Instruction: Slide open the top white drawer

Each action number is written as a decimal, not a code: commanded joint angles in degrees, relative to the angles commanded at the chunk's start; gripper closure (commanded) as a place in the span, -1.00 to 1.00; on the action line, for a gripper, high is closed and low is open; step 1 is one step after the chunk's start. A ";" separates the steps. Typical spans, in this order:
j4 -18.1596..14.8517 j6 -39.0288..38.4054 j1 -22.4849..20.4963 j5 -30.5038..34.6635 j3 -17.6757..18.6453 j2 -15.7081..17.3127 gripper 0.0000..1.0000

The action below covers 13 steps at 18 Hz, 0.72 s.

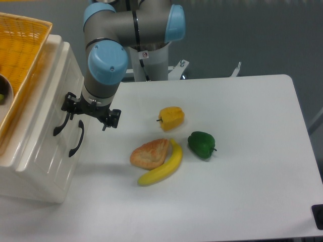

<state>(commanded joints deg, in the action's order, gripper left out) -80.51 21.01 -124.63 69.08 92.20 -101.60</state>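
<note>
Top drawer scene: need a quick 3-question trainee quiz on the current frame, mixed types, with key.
1. True or false: the top white drawer is already pulled well out of the cabinet.
2. Multiple choice: what lies against the banana? A) the green pepper B) the pastry C) the yellow basket
3. Fill in: the gripper sits beside the ______ black handle.

Key
1. False. Its front looks in line with the lower drawer's front.
2. B. The pastry lies against it; the green pepper sits apart.
3. Upper. It is at the upper handle; it is open, not gripping it.
</note>
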 joint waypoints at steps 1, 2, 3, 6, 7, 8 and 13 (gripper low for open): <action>-0.52 0.00 0.35 0.00 0.00 0.00 -1.00; -0.62 0.00 0.44 0.00 -0.09 0.00 -1.00; -0.62 0.00 0.44 0.00 -0.09 0.00 -1.00; -0.70 0.00 0.62 0.00 -0.09 0.09 -1.00; -0.79 0.00 0.79 0.00 -0.09 0.09 -1.00; -1.23 0.00 0.88 0.00 -0.09 0.17 -1.00; -1.58 0.09 1.23 -0.09 -0.26 0.09 -1.00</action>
<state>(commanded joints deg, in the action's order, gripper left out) -82.09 21.09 -123.40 68.99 91.93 -101.51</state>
